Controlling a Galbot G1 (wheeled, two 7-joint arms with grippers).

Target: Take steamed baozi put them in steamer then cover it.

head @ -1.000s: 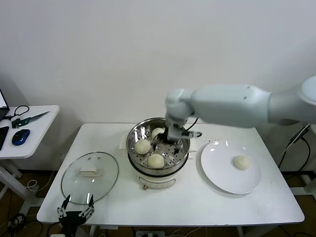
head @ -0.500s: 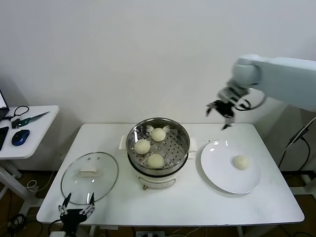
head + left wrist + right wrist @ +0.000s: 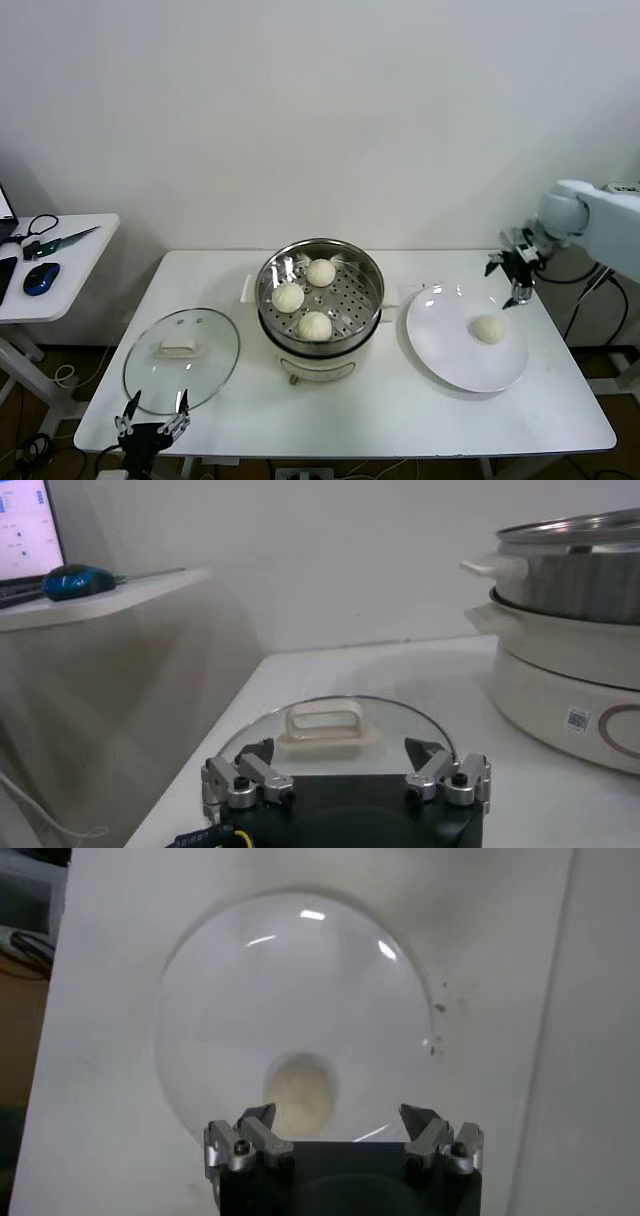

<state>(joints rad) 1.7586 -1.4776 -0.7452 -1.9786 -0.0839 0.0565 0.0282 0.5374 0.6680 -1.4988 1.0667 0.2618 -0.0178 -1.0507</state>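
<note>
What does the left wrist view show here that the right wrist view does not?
Only the left wrist view shows the glass lid lying on the table, the steamer from the side, and a blue mouse on a side shelf. Only the right wrist view shows the white plate with one bun on it. Both show their own open end effector, left and right, and the white table.

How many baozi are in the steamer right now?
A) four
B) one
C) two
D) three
D: three baozi lie on the tray inside the steamer, and the fourth is on the plate, with the open right gripper above it.
</note>
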